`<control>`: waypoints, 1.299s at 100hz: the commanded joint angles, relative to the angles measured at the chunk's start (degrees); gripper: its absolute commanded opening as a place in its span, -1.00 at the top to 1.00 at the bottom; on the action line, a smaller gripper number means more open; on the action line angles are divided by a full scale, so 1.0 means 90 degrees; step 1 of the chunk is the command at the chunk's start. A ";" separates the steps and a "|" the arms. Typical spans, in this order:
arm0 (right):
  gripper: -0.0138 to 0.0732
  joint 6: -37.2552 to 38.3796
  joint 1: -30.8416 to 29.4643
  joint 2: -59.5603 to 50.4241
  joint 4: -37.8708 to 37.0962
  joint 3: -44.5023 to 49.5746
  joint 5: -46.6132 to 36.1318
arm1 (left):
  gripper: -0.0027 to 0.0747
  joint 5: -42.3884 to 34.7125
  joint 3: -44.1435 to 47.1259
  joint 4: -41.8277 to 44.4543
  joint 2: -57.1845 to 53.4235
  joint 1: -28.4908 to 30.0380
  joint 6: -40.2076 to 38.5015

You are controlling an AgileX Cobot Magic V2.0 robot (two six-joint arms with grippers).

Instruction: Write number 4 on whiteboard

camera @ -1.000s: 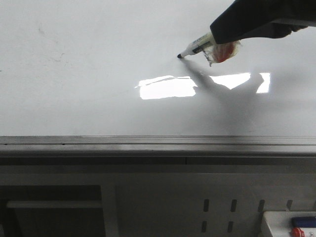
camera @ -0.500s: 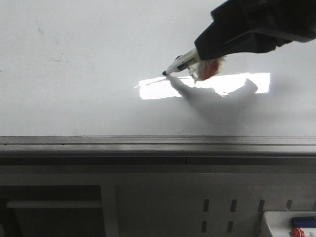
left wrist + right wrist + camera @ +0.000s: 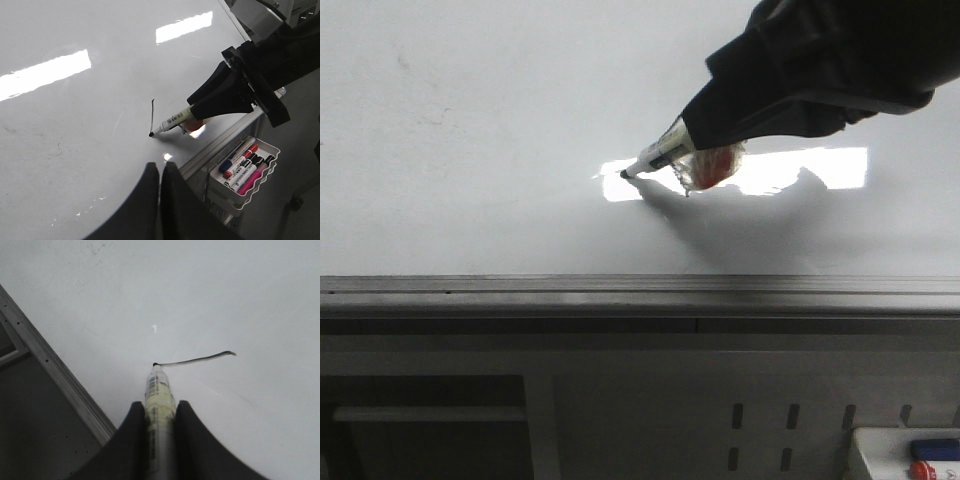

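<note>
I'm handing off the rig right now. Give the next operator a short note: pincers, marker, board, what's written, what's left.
Right pincer: shut on the marker, tip touching the whiteboard.
Left pincer: shut, empty, hanging over the board.
Done: one short dark stroke, which ends at the marker tip; it shows in both wrist views.
Left: the rest of the 4.
Spare markers sit in a tray off the board's edge.

Whiteboard (image 3: 75, 125) — single dark stroke (image 3: 152, 116) — marker tip (image 3: 151, 134) touching.

1 whiteboard (image 3: 75, 125); 1 drawn stroke (image 3: 152, 116); 1 held marker (image 3: 172, 121); 1 tray (image 3: 257, 189); 4 markers (image 3: 245, 166) inside.
</note>
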 commanded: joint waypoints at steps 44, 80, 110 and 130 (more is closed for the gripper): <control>0.83 -0.0043 -0.0879 -0.0986 -0.0022 -0.0136 0.1259 | 0.98 -0.0325 -0.0173 -0.0221 0.0035 0.0000 -0.0057; 0.83 -0.0043 -0.1275 -0.1312 -0.0014 -0.0136 0.1370 | 0.98 -0.0339 -0.0173 -0.0221 0.0035 0.0000 -0.0057; 0.83 -0.0043 -0.0355 -0.1682 0.0561 -0.0479 0.0779 | 0.98 -0.0339 -0.0173 -0.0221 0.0035 0.0000 -0.0057; 0.83 -0.0043 -0.0041 -0.1084 0.0429 -0.0847 0.0648 | 0.98 -0.0339 -0.0173 -0.0221 0.0035 0.0000 -0.0057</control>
